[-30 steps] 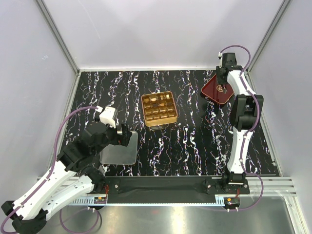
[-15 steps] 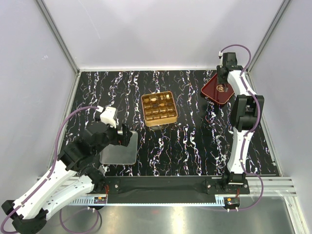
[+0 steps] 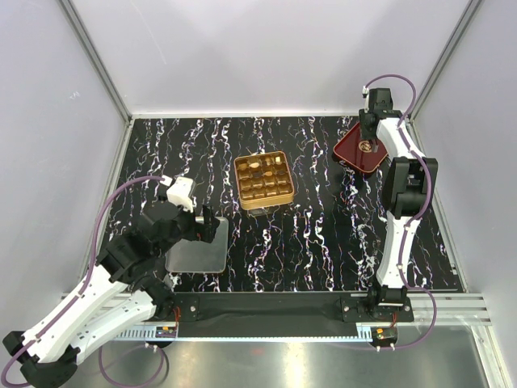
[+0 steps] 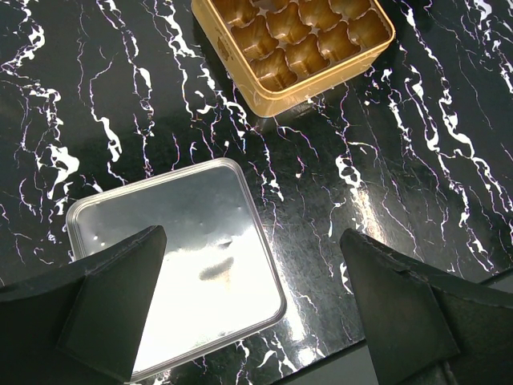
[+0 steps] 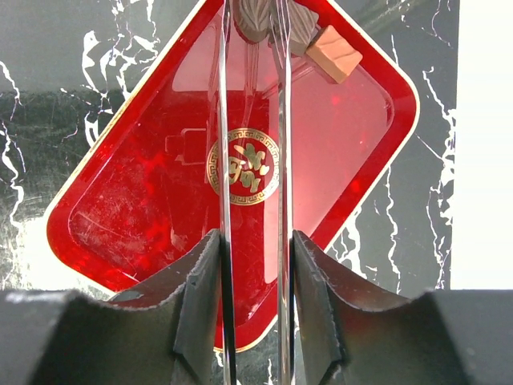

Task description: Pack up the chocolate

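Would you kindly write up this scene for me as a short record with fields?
Left gripper: open, above the silver lid, holding nothing
Right gripper: shut on tongs, over the red tray
Tongs tips: at a brown chocolate in one tray corner; grip unclear
Beside it: a tan chocolate
Tin: mid-table, a few pieces in its far cells, most cells empty
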